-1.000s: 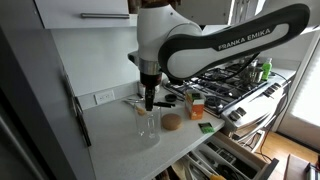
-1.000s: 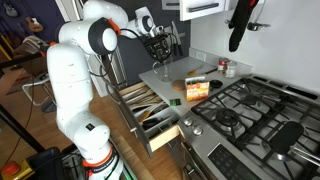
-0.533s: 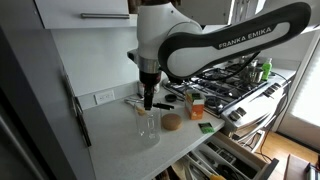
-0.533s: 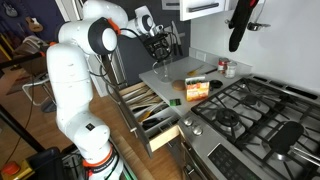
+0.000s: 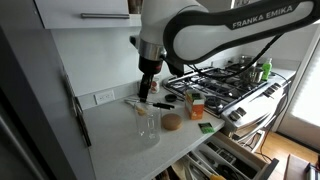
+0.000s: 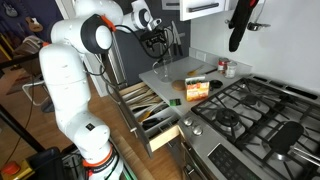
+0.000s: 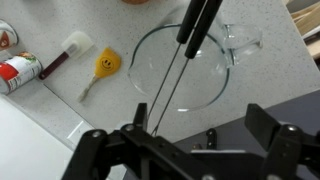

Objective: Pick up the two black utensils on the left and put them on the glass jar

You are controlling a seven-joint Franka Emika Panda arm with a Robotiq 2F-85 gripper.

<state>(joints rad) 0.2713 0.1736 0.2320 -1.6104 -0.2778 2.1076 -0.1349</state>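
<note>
The jaws of the gripper (image 7: 185, 150) are seen spread wide in the wrist view, with nothing pinched between them. The gripper is positioned directly above the glass jar (image 7: 135, 70), which is set upright on the table (image 7: 280, 70). A black utensil (image 7: 200, 20) is laid across the top of the jar, on its rim. A second one is laid there too. A yellow-headed spoon (image 7: 103, 64) and a red-and-white-labelled food can (image 7: 20, 70) are laid on the table near the jar

Soft indoor daylight, pale glare off the countertop (image 7: 272, 72), faint shadows, small slightly blurred pictures.
</note>
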